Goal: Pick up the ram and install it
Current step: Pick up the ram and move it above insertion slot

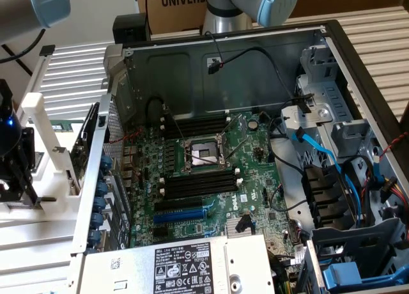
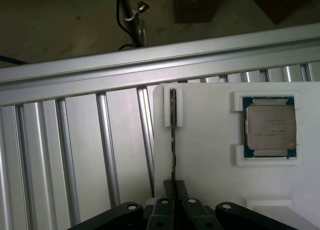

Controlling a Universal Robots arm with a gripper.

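Note:
The ram [image 2: 173,140] shows edge-on as a thin dark strip, standing upright in a slotted white holder [image 2: 210,180]. My gripper [image 2: 173,186] sits at one end of it, and its two dark fingers [image 2: 183,192] are pressed together around the stick's edge. In the exterior view the gripper [image 1: 16,179] is at the far left, over the white holder [image 1: 38,115], outside the open computer case. Inside the case lies the green motherboard [image 1: 255,147], with black memory slots [image 1: 198,182] on either side of the processor socket [image 1: 203,154].
A processor chip [image 2: 269,127] lies in a recess of the white holder. The case's metal wall [image 1: 96,179] stands between the holder and the motherboard. A blue expansion slot [image 1: 182,212], a power supply [image 1: 185,268] and drive bays with blue cables [image 1: 345,179] crowd the case.

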